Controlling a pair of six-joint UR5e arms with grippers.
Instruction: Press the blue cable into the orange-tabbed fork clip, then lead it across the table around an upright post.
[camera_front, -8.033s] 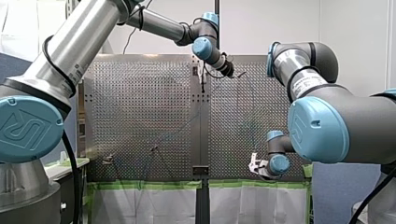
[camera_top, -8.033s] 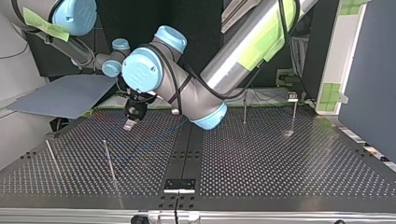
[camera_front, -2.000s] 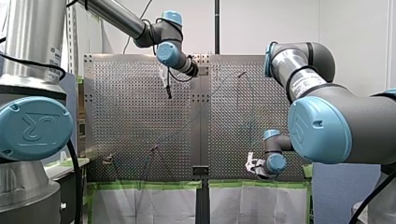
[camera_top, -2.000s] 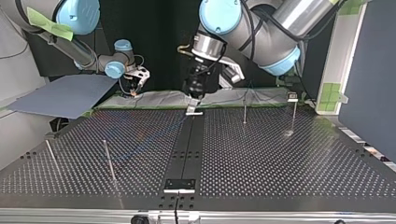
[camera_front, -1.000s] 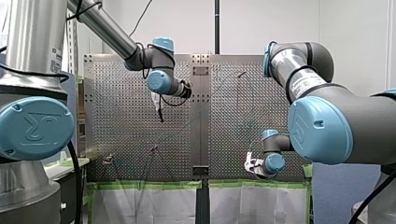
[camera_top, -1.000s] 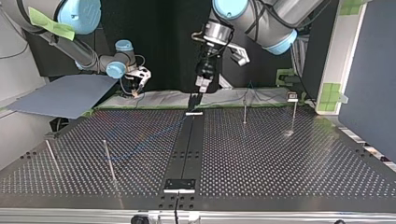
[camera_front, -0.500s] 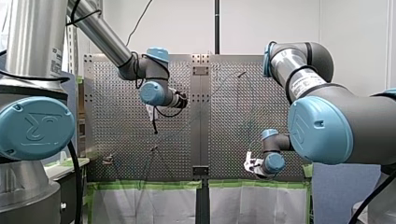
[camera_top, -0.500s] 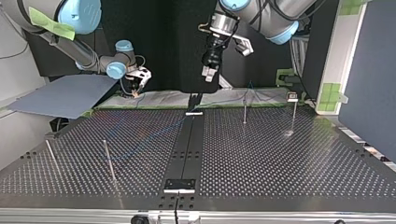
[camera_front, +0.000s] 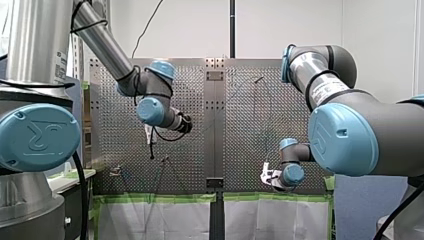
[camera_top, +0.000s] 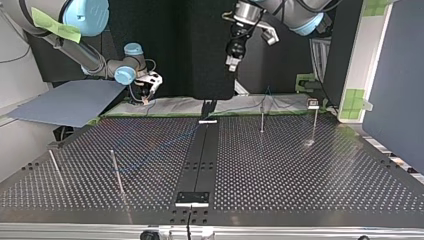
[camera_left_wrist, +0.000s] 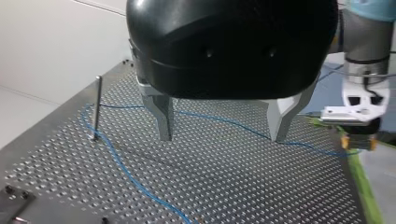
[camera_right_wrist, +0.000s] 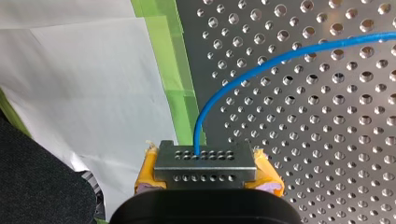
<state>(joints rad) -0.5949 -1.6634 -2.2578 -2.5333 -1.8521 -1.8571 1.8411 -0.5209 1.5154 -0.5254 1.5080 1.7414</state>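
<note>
My right gripper (camera_right_wrist: 204, 161), yellow pads, is clamped on the blue cable (camera_right_wrist: 261, 65) at the edge of the table (camera_right_wrist: 327, 140), right by the green tape (camera_right_wrist: 177, 79). From there the cable runs slack across the perforated top & bends beside an upright post (camera_left_wrist: 97, 107); can't tell if it touches. My left gripper (camera_left_wrist: 222, 133) hangs above that stretch w/ its metal fingers (camera_left_wrist: 163, 116) wide apart.

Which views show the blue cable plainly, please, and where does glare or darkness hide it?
Right wrist view: cable bright against the evenly lit table. Left wrist view: plain too. Front view: the table's sheen nearly swallows it. Top view: a faint line on dark metal.
</note>
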